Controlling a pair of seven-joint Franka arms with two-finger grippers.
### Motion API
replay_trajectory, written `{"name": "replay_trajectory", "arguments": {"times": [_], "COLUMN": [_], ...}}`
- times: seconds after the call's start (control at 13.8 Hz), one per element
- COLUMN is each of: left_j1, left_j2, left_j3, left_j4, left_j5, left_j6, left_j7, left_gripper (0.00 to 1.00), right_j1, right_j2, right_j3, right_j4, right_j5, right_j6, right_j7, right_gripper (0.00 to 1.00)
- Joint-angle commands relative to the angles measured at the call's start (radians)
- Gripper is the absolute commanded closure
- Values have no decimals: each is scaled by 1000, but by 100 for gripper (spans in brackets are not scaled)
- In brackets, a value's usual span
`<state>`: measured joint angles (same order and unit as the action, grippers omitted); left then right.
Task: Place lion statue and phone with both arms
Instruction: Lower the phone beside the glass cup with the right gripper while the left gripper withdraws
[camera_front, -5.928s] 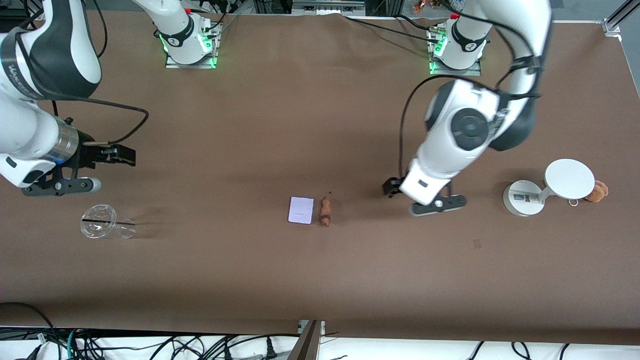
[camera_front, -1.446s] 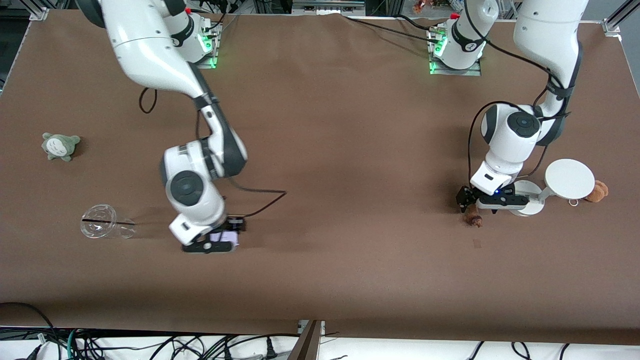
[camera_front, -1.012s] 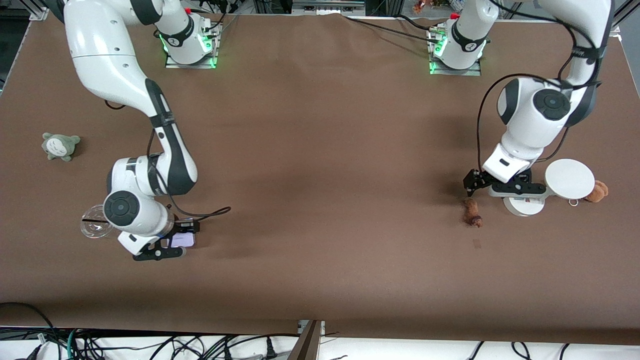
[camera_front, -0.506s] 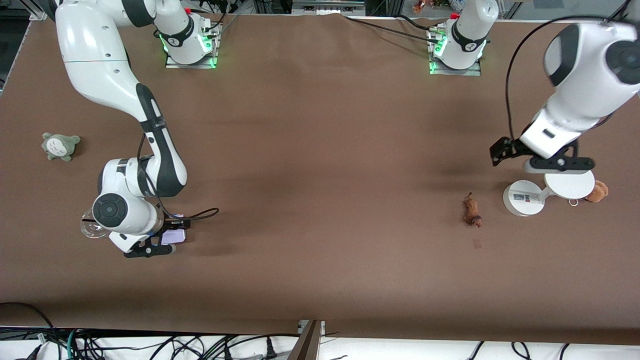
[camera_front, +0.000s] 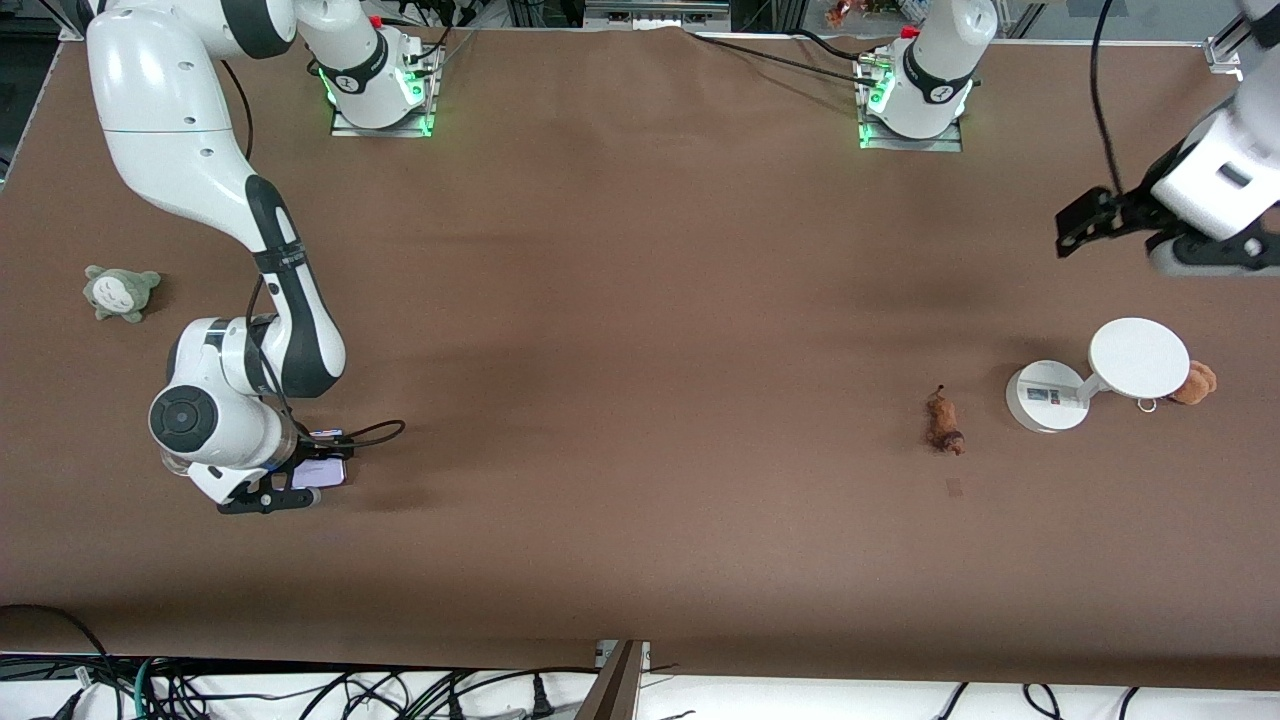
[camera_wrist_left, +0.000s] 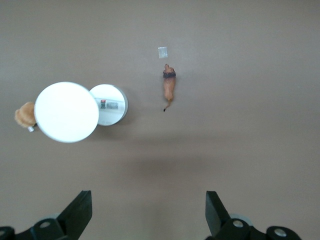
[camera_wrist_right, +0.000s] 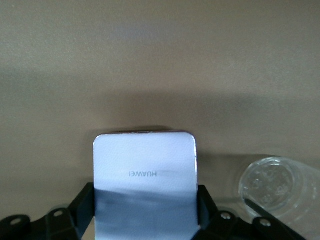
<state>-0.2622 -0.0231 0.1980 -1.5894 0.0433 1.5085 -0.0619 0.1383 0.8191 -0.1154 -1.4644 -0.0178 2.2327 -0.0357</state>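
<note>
The lion statue (camera_front: 943, 425) lies alone on the brown table, beside the white stand; it also shows in the left wrist view (camera_wrist_left: 169, 87). My left gripper (camera_front: 1195, 262) is open and empty, high in the air over the table's left-arm end, well away from the lion; its jaws (camera_wrist_left: 147, 217) stand wide apart. My right gripper (camera_front: 305, 470) is shut on the phone (camera_front: 325, 470), held flat and low over the table toward the right arm's end. In the right wrist view the phone (camera_wrist_right: 145, 175) sits between the fingers (camera_wrist_right: 82, 210).
A white stand with a round base (camera_front: 1045, 400) and a round top disc (camera_front: 1138, 358) stands beside the lion, with a tan plush (camera_front: 1195, 383) next to it. A grey-green plush (camera_front: 120, 292) lies at the right arm's end. A clear cup (camera_wrist_right: 280, 185) lies beside the phone.
My left gripper has let go of the lion, risen and drawn back toward the left arm's end. My right gripper has carried the phone farther toward the right arm's end, next to the cup.
</note>
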Motion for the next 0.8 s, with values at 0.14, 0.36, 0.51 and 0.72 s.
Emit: {"name": "replay_trajectory", "arguments": {"times": [0.14, 0.36, 0.51, 0.72], "left_j1": [5, 6, 50, 321], "left_j2": [23, 23, 16, 5], "left_j3": [-6, -3, -11, -254], "left_j4": [138, 169, 170, 149], "left_j5": [-37, -37, -46, -63], "left_j6": [-123, -182, -183, -177], "left_j7": [14, 20, 24, 24], "left_gripper": [0, 0, 0, 0], "right_j1": [-17, -16, -11, -2], "right_j2": [-27, -105, -188, -314], "right_j3": [11, 16, 20, 26], "right_j4": [-34, -21, -17, -16], "right_j5": [9, 13, 13, 13], "right_j6": [16, -16, -96, -236], "right_j7": [-24, -32, -29, -26], "right_gripper": [0, 0, 0, 0]}}
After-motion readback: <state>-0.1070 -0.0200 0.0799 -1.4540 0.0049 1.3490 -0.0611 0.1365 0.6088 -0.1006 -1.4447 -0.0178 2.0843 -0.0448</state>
